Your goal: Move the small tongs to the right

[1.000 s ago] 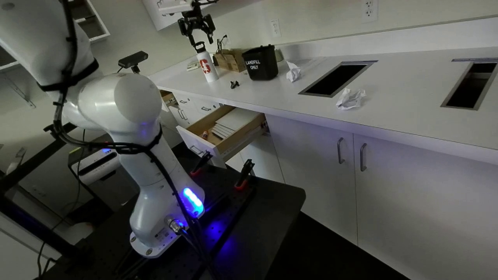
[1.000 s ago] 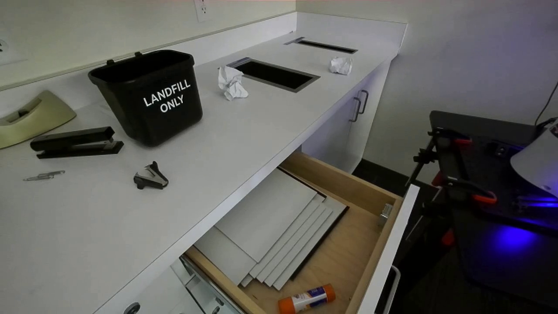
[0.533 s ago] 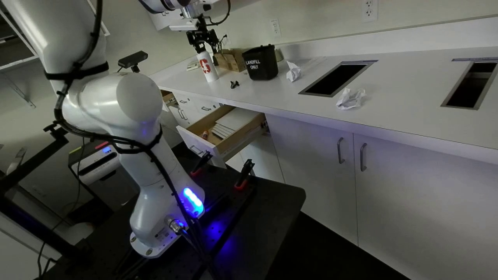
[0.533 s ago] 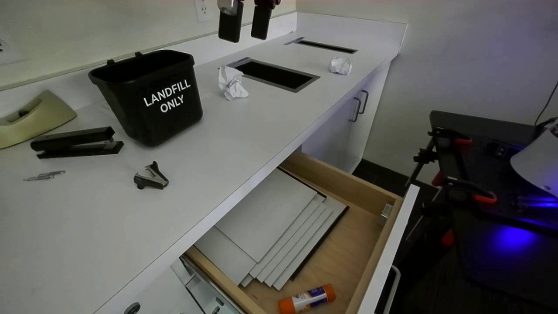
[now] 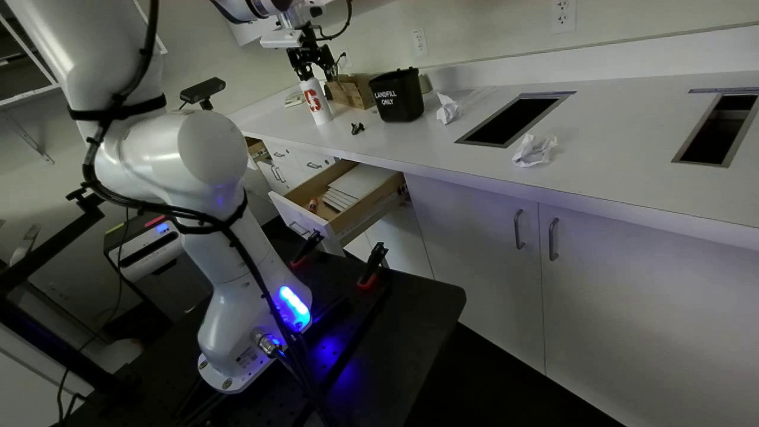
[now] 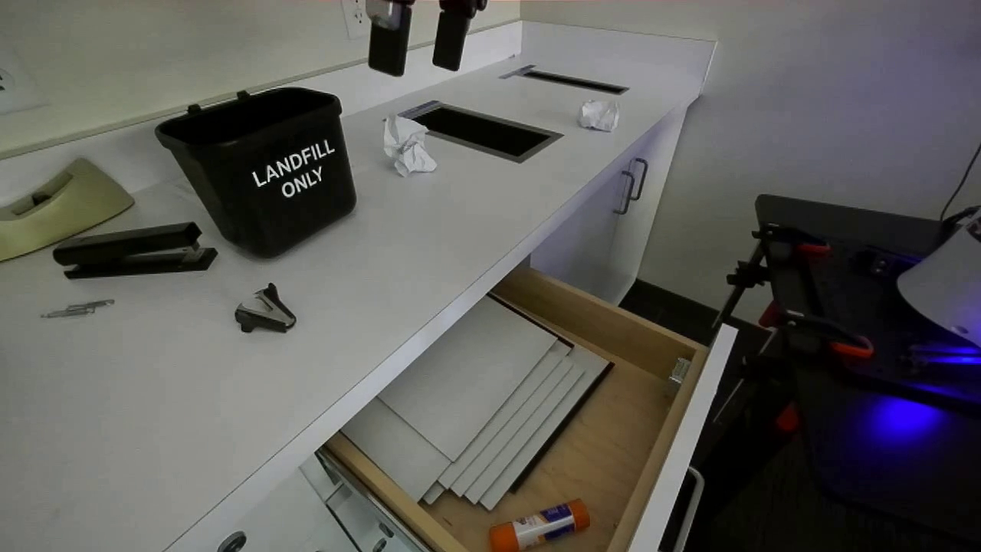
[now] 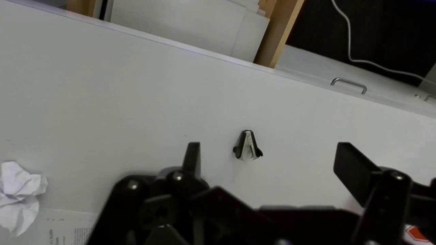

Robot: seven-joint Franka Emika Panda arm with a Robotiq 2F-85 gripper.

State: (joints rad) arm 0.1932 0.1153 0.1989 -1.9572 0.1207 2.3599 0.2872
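the staple remover point(image 7: 248, 145) lies on the surface point(image 7: 136, 102), lower than the pincer point(image 7: 270, 158); in the wrist view it shows in the gap between the two fingers point(image 7: 354, 170). the pincer hangs above the surface, spread wide and holding nothing. past its fingertips in that view, beyond the surface's edge, is an open drawer point(image 7: 281, 37); off to one side of the pincer lies crumpled paper point(image 7: 20, 180). in an exterior view a white bottle point(image 5: 316, 102) stands close to the pincer; whether they touch, i cannot tell.
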